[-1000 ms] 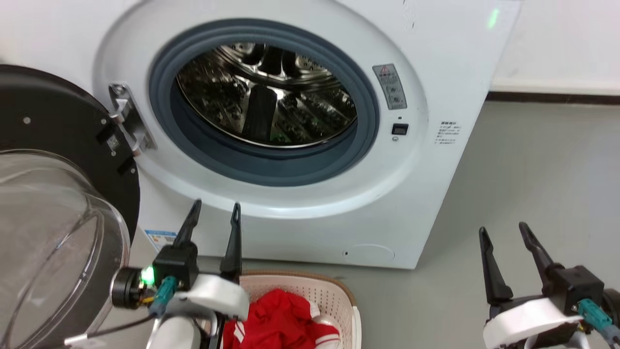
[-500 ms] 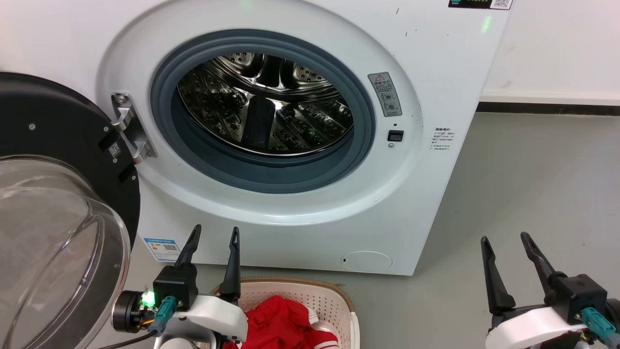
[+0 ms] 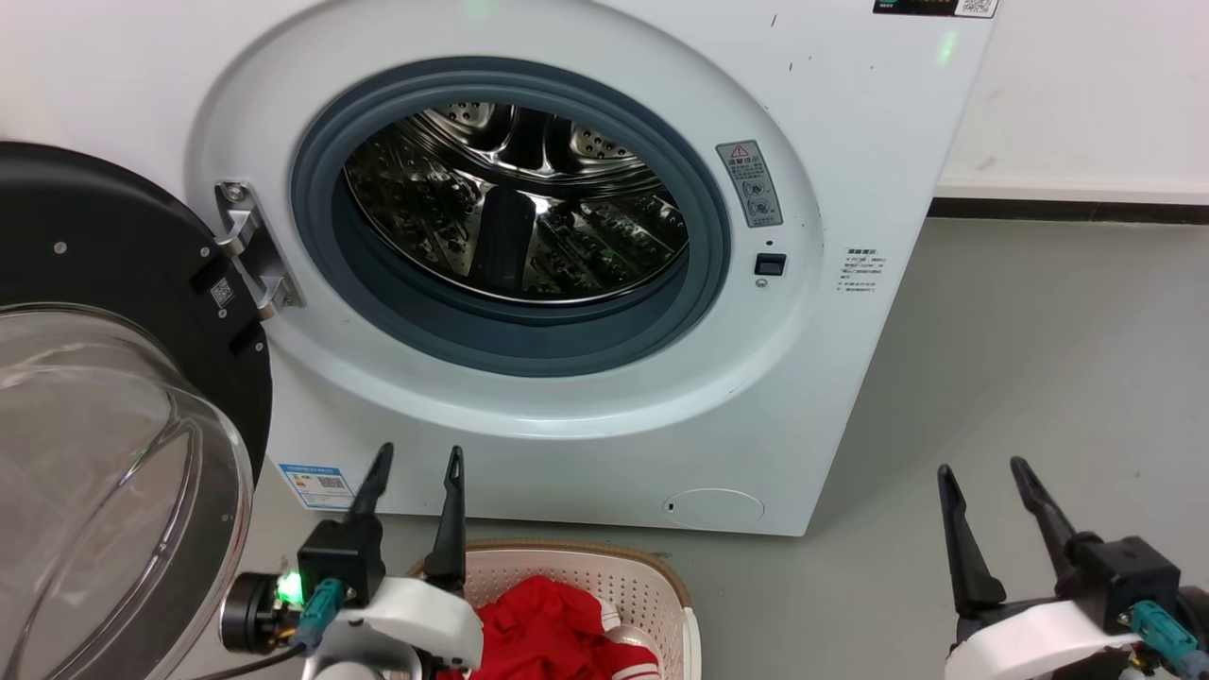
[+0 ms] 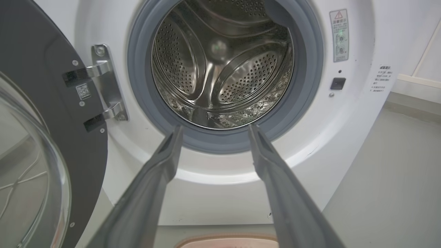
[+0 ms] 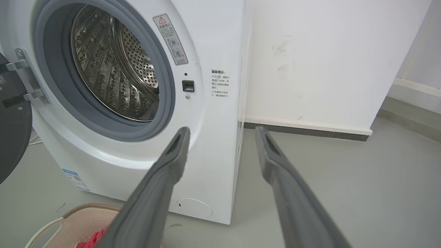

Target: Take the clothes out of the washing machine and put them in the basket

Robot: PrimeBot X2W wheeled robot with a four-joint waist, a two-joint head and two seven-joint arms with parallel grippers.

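Note:
The white washing machine [image 3: 850,113] stands open, its steel drum [image 3: 515,203] bare inside. Its black-framed glass door [image 3: 104,397] is swung out to the left. The red clothes [image 3: 553,628] lie in the cream basket [image 3: 652,576] on the floor before the machine. My left gripper [image 3: 418,460] is open above the basket's left edge, fingers pointing at the machine's front. My right gripper [image 3: 979,467] is open and holds nothing, over the floor to the right. In the left wrist view the left gripper [image 4: 214,128] frames the drum [image 4: 224,65]. The right gripper [image 5: 222,130] points at the machine's right corner [image 5: 241,103]; red clothes [image 5: 91,241] peek at the bottom.
Grey floor [image 3: 1039,378] stretches to the right of the machine up to a white wall with a dark skirting [image 3: 1067,208]. The open door [image 4: 41,137] crowds the left side. A warning label [image 3: 749,184] and latch slot [image 3: 770,264] sit right of the porthole.
The head camera tilted up a second ago, shifting the whole picture down; since half a second ago almost nothing moves. Both grippers stay open, in the same spots.

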